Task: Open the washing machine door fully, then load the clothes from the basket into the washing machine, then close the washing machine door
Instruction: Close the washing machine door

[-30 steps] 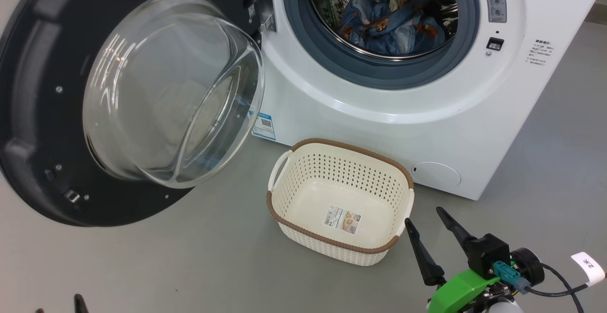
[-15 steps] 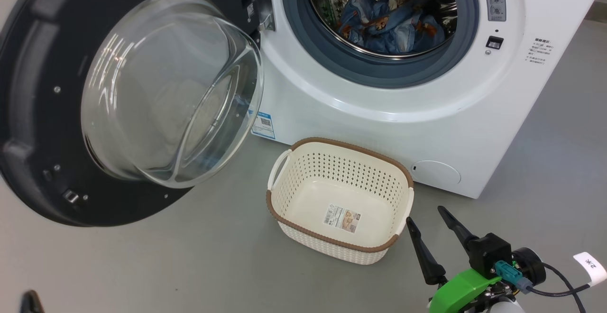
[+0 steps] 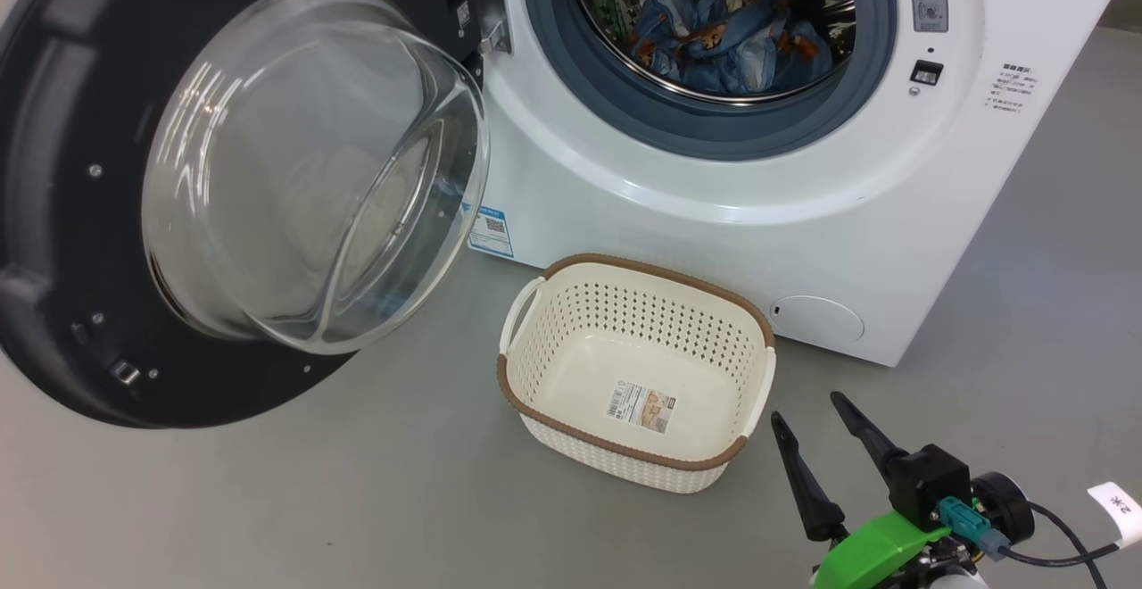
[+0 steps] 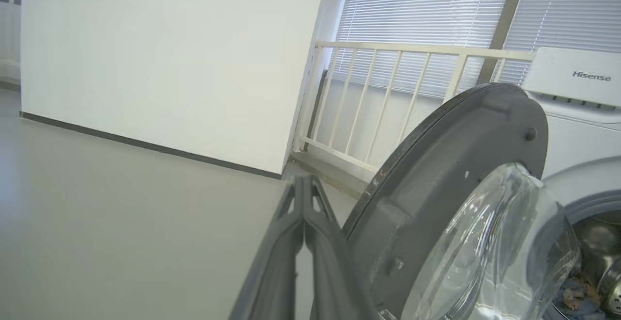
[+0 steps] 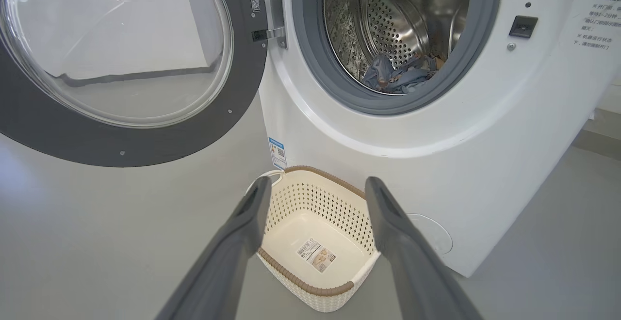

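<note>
One door (image 3: 53, 214) cropped, clothes (image 3: 732, 45) half-hidden, left jaws clenched, right jaws released.

1. The washing machine door (image 3: 80, 214) stands swung wide; its glass bowl (image 3: 312, 170) juts over the floor (image 3: 357, 500), barring the left approach.
2. The washing machine (image 3: 714, 241) mouth is open from the front; the clothes (image 3: 732, 45) lie low in the drum.
3. The basket (image 3: 642, 317) stands just before the machine, open above.
4. Right tool (image 3: 806, 407), fingers spread, sits near the basket's corner, with bare floor beyond.
5. Left tool (image 4: 304, 179), fingers together, sits close by the door's outer rim.
</note>
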Motion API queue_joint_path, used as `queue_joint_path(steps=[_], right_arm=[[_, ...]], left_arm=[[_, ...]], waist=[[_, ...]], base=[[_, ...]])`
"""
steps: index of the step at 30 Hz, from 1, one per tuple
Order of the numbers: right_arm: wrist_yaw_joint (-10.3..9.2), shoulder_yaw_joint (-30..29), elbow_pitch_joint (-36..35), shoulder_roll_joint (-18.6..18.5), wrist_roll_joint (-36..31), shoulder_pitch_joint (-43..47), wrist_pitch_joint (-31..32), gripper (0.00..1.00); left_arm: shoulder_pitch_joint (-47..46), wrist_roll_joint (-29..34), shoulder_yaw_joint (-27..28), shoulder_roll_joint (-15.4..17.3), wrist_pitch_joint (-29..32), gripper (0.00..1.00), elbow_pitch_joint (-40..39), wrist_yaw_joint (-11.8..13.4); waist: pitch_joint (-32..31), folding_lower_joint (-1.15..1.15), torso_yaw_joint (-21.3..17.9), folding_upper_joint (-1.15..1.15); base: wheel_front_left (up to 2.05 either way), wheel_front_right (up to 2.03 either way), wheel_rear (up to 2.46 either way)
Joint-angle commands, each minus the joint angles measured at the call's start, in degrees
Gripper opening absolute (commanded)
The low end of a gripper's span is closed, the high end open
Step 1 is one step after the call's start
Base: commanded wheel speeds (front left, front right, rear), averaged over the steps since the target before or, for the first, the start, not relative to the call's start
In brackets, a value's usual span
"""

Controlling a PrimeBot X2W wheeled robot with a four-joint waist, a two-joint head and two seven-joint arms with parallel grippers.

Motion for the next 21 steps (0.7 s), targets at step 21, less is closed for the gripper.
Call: queue_joint_path(steps=[21], right_arm=[[0.35,0.37,-3.07,0.3,-1.69,-0.89,0.76,1.0]], left_arm=[[-22.8,-30.43,8.42,15.43,10.01,0.0,25.05,-4.07]], waist=[[3.46,0.0,-3.51,0.0]], base=[[0.0,0.0,0.0]])
